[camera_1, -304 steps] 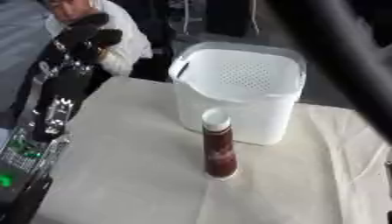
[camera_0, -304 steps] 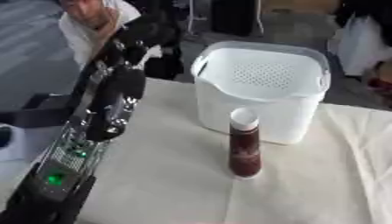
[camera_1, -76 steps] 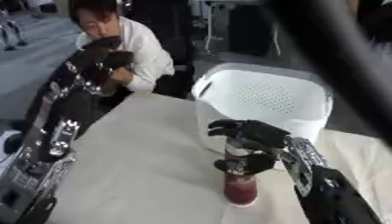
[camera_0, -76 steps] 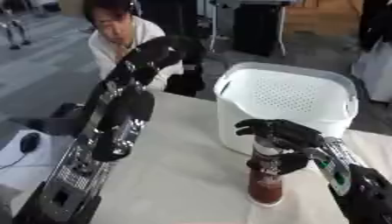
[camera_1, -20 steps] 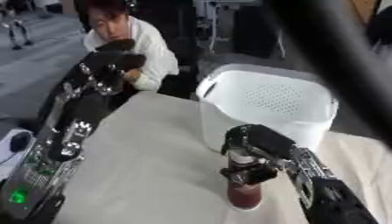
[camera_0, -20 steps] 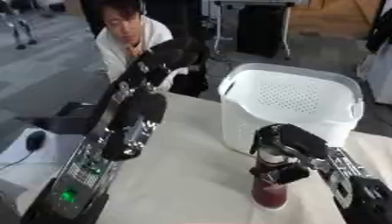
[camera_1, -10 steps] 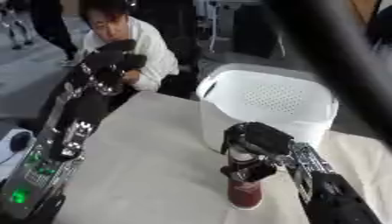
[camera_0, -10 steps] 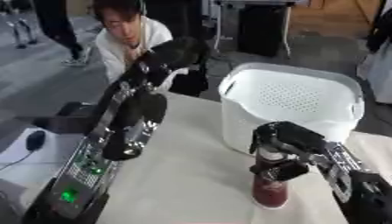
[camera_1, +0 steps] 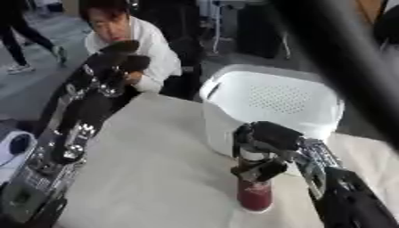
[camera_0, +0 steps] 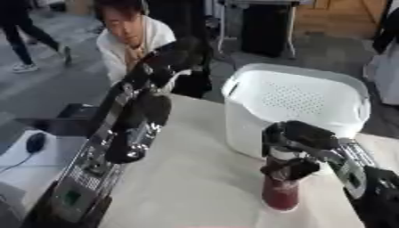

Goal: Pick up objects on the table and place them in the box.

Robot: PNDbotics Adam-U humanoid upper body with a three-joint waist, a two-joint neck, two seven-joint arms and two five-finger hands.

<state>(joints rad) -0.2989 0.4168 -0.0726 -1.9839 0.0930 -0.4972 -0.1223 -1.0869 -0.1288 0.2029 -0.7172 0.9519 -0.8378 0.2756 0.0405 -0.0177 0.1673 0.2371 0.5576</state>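
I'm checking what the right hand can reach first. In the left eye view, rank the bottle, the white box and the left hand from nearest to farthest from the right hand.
1. The bottle, inside the right hand, whose fingers curl round its top.
2. The white box, just behind it.
3. The left hand, raised far off on the left.

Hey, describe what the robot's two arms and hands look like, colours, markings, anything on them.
Both arms are mostly black. The left arm has bulky rounded segments, pale markings along it and a small green light near its base. The left hand is black. The right hand is black with chunky fingers, and its forearm shows pale markings.
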